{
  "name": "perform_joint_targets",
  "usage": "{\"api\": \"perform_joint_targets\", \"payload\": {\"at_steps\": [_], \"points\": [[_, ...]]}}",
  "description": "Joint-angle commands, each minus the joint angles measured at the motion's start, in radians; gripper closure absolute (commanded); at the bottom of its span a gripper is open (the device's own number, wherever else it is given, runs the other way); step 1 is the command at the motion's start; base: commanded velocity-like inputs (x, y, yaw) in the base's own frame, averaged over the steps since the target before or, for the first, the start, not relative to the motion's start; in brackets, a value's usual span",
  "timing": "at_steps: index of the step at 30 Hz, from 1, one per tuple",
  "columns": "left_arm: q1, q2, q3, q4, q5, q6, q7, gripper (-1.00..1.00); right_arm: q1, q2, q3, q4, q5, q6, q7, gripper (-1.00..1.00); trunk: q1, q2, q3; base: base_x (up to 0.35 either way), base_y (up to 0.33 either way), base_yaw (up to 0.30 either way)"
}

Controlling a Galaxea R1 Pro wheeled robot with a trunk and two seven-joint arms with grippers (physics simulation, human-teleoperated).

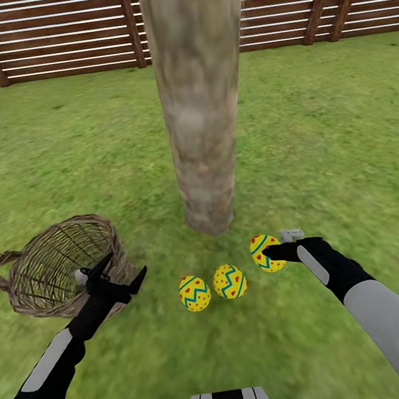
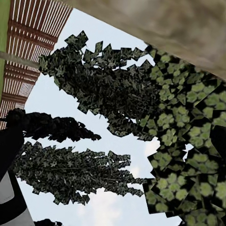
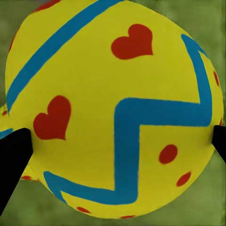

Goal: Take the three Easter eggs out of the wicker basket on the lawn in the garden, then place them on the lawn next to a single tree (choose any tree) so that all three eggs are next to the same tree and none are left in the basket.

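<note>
Right gripper (image 1: pixel 274 253) closed with fingers (image 3: pixel 13 160) low; left gripper (image 1: pixel 122 272) spread apart

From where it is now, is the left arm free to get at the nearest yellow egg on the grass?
Probably yes. The left gripper hangs open beside the brown wicker basket, and bare green lawn lies between it and the leftmost yellow zigzag egg. Nothing stands in the way.

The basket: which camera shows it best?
The head view: the whole basket stands upright on the lawn, beside the left fingers, no eggs visible inside. The wrist views give nothing of it: treetops and sky in one, a close-up egg in the other.
</note>
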Motion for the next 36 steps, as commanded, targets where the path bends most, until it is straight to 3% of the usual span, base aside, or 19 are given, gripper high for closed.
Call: {"api": "perform_joint_targets", "payload": {"at_steps": [1,5,7,24,36], "points": [[-0.001,0.001,-0.003,0.000,0.003,0.003,-0.003,-1.00,0.000,0.001,0.003,-0.001,0.004,0.004,0.003,1.00,0.000,0.000,-0.001,-0.071,-0.323,0.013],[-0.001,0.001,-0.003,0.000,0.003,0.003,-0.003,-1.00,0.000,0.038,0.065,0.002,0.091,0.005,-0.002,1.00,0.000,0.000,-0.001,-0.084,-0.324,0.231],[-0.001,0.001,-0.003,0.004,0.003,0.004,-0.002,-1.00,0.000,0.050,0.076,0.004,0.107,0.004,-0.003,1.00,0.000,0.000,-0.001,-0.045,-0.140,0.288],[-0.001,0.002,-0.003,0.010,0.003,0.005,-0.009,-1.00,-0.001,0.050,0.062,0.005,0.104,-0.013,-0.001,1.00,0.000,0.000,-0.005,-0.001,-0.004,0.045],[0.000,0.001,-0.003,0.000,0.003,0.004,-0.002,-1.00,-0.001,0.048,0.060,0.005,0.103,-0.049,-0.003,1.00,0.006,-0.003,-0.051,0.000,0.000,0.000]]}}
